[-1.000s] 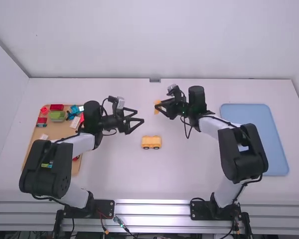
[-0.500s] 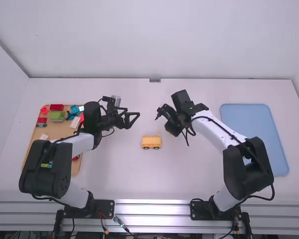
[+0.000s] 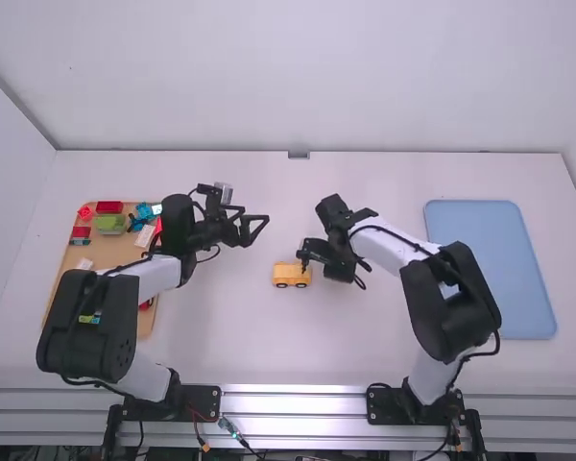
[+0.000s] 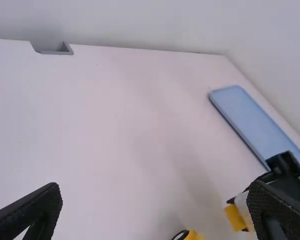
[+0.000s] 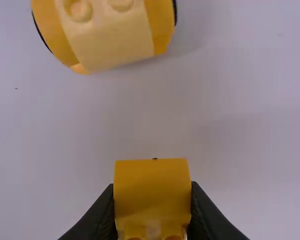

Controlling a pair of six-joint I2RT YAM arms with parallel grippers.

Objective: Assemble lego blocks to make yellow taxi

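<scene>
High view: above the white surface (image 3: pixel 221 336), the left tool (image 3: pixel 260 229) is being held open just left of centre. The nearer right tool (image 3: pixel 305 261) is being poised at centre, closed on a yellow block (image 5: pixel 152 187). Just leftward, the taxi body (image 3: pixel 290 275) is resting upright, its long axis running left to right. In the right wrist view, the block's studs (image 5: pixel 135 232) are being revealed, bottom centre.

High view from above – left wrist's across table (image 3: pixel 211 336) (shared blue tray (image 3: pixel 490 269)) – right wrist's close, downward
</scene>
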